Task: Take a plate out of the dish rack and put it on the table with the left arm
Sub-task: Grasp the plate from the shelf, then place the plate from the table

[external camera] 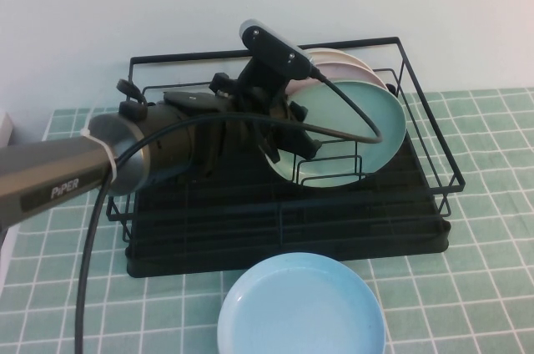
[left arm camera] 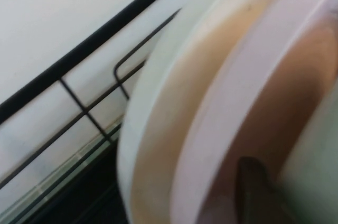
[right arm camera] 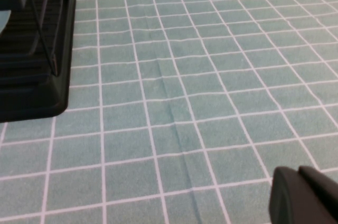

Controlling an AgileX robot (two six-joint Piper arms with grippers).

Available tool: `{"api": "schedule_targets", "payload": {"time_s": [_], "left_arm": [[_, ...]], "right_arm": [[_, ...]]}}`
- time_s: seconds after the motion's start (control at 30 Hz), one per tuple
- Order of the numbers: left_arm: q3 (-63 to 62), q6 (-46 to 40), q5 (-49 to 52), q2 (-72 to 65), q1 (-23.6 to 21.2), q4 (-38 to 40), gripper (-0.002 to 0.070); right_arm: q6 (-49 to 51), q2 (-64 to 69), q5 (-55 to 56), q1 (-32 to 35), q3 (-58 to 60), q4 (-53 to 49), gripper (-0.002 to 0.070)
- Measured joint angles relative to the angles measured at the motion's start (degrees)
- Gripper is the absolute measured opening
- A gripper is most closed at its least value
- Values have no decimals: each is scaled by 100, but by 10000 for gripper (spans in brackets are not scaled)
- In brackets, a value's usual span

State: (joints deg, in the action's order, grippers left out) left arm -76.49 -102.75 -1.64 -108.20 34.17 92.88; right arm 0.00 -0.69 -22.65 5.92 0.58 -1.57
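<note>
While the left arm (external camera: 100, 166) reaches across the dish rack (external camera: 288, 220), things stand as follows.

Left gripper (external camera: 288, 141): inside the rack, at the left rim of the mint-green plate (external camera: 355, 133); its jaws sit at that rim, but whether they are closed on it cannot be told.
Plate: upright on edge among the wire dividers, in the right half of the rack, its face turned to the near side of the counter (external camera: 484, 287).
Plates behind it: a pale pink plate (external camera: 346, 62) and a cream plate (external camera: 321, 55) stand stacked close behind, toward the far edge; in the left wrist view their rims, pink (left arm camera: 222, 129) and cream (left arm camera: 153, 129), fill most of the picture, with a dark fingertip (left arm camera: 253, 187) beside the pink one.
Dish rack: at the far edge of the counter, about the middle, against the wall.
Sky-blue plate (external camera: 300, 308): lying flat at the near edge, just in front of the rack.
Right gripper (right arm camera: 303, 195): only a dark part shows, above bare tiles to the right of the rack's corner (right arm camera: 37, 60); its jaws are shut on nothing.
</note>
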Motion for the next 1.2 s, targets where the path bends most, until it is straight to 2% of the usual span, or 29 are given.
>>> {"api": "schedule_targets", "payload": {"time_s": [0.13, 0.23, 0.4, 0.8, 1.0, 1.2], "left_arm": [[0, -29, -292, 0, 0, 190, 82], [0, -115, -338, 88, 13, 224, 53], [0, -131, -324, 561, 17, 343, 36], [134, 117, -45, 2905, 17, 613, 34], [1050, 376, -728, 4136, 17, 646, 34], [2204, 250, -1166, 4891, 6, 703, 34]], "right_arm": [[0, 0, 0, 0, 0, 0, -2], [0, 0, 0, 0, 0, 0, -2], [0, 0, 0, 0, 0, 0, -2], [0, 0, 0, 0, 0, 0, -2], [0, 0, 0, 0, 0, 0, -2], [0, 0, 0, 0, 0, 0, -2]]}}
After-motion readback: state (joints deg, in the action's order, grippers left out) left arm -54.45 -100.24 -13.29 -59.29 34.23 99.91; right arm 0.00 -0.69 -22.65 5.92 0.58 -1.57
